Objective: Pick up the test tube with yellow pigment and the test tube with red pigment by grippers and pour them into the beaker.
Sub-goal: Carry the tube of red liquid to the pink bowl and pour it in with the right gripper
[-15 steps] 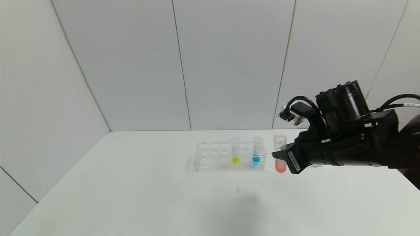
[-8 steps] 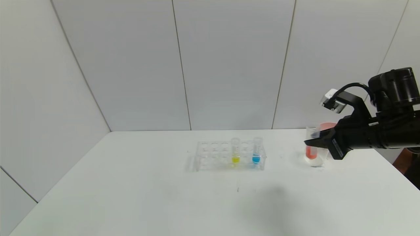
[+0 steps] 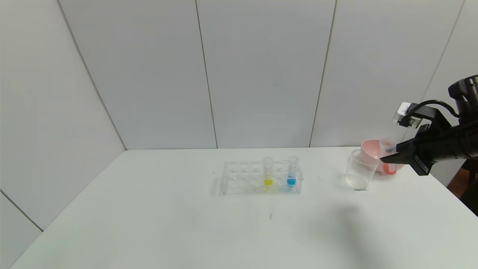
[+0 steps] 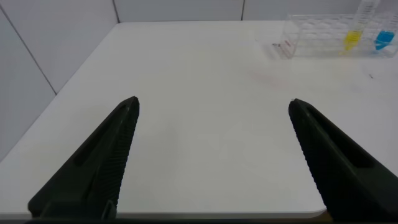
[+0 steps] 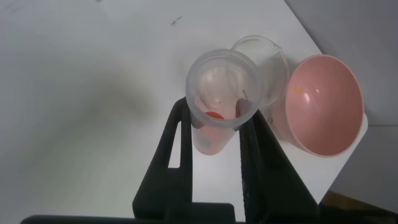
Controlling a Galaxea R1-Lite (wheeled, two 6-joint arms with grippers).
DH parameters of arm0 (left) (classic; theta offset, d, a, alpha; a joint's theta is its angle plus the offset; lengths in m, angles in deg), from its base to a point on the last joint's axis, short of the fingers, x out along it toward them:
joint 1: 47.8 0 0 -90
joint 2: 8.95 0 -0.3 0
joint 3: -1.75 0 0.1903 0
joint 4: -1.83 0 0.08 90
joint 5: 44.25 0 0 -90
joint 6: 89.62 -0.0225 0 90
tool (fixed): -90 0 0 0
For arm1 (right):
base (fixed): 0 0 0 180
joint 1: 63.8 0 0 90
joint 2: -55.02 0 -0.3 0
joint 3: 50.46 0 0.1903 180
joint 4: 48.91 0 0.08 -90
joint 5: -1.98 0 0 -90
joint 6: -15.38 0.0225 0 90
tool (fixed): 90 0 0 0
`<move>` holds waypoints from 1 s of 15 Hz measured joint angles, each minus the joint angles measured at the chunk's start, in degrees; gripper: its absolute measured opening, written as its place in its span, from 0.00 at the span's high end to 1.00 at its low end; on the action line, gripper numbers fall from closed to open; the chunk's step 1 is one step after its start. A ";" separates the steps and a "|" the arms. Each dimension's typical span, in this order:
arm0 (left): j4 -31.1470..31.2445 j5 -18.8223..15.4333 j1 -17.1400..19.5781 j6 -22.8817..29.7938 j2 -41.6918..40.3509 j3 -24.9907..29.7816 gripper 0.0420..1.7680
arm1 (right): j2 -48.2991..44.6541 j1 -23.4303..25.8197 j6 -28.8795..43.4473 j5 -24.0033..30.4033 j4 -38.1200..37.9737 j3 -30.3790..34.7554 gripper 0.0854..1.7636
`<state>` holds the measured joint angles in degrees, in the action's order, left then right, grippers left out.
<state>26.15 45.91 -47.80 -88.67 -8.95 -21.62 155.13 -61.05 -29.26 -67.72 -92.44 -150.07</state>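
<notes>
Head view: the right gripper (image 3: 388,156) clamps the red-pigment test tube (image 3: 387,162) upright, just right of the beaker (image 3: 359,170), before the pink bowl (image 3: 369,148); the yellow-pigment test tube (image 3: 267,172) stands in the rack (image 3: 239,178).

Left wrist view: the left gripper (image 4: 214,118) hangs spread wide over the table (image 4: 205,81).

Right wrist view: the fingers (image 5: 255,149) pinch the red tube beside the beaker.

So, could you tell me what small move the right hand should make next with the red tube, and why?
Probably shift the right hand back toward the beaker, then tilt. It is shut on the red-pigment test tube, still upright with its liquid inside. In the head view the tube sits in front of the pink bowl, past the beaker, which looks empty.
</notes>
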 joint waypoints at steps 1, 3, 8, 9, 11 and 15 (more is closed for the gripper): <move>0.02 0.00 0.00 0.00 0.00 0.00 0.03 | 1.22 1.13 -1.72 0.01 0.02 -1.12 0.75; 0.02 0.00 0.00 -0.02 0.00 0.00 0.03 | 4.05 2.88 -4.11 0.09 -0.09 -4.07 0.75; 0.02 0.00 0.00 0.00 0.00 0.00 0.03 | 11.82 5.63 -9.94 0.06 -5.36 -14.25 0.75; 0.02 0.00 0.00 0.00 0.00 0.00 0.03 | 12.81 5.94 -10.68 0.06 -8.24 -16.43 0.75; 0.02 0.00 0.00 0.00 0.00 0.00 0.03 | 14.73 6.73 -12.40 -0.11 -14.04 -21.61 0.75; 0.02 0.00 0.00 0.00 0.00 0.00 0.03 | 17.77 8.34 -16.48 -2.89 -24.20 -31.67 0.75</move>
<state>26.18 45.91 -47.80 -88.67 -8.95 -21.62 172.90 -52.71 -45.74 -70.61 -116.64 -181.74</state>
